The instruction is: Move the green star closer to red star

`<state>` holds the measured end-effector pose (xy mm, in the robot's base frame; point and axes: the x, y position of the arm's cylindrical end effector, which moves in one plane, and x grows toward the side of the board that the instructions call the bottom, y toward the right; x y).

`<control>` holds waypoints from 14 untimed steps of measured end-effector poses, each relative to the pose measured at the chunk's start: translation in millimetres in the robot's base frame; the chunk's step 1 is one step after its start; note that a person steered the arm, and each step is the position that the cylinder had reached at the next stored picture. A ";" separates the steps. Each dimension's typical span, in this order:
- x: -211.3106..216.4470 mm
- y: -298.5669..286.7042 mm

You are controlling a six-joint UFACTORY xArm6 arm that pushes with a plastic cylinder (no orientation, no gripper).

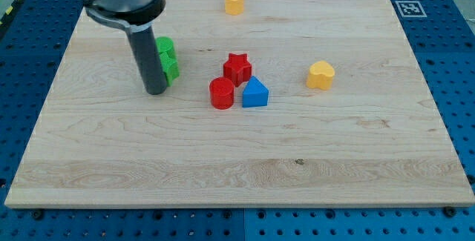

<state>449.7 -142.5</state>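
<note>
The green star (168, 60) lies left of the board's middle, partly hidden behind my rod. My tip (156, 91) rests on the board at the green star's lower left edge, touching or nearly touching it. The red star (237, 67) lies to the right of the green star, with a gap of bare wood between them.
A red cylinder (221, 93) and a blue triangular block (255, 93) sit just below the red star, close together. A yellow block (320, 75) lies further right. Another yellow block (234, 1) sits near the top edge. The wooden board (237, 174) sits on a blue perforated table.
</note>
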 end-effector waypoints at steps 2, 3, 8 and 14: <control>-9.4 -47.2; -12.4 0.0; -4.3 38.5; -44.0 -3.3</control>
<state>405.7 -145.8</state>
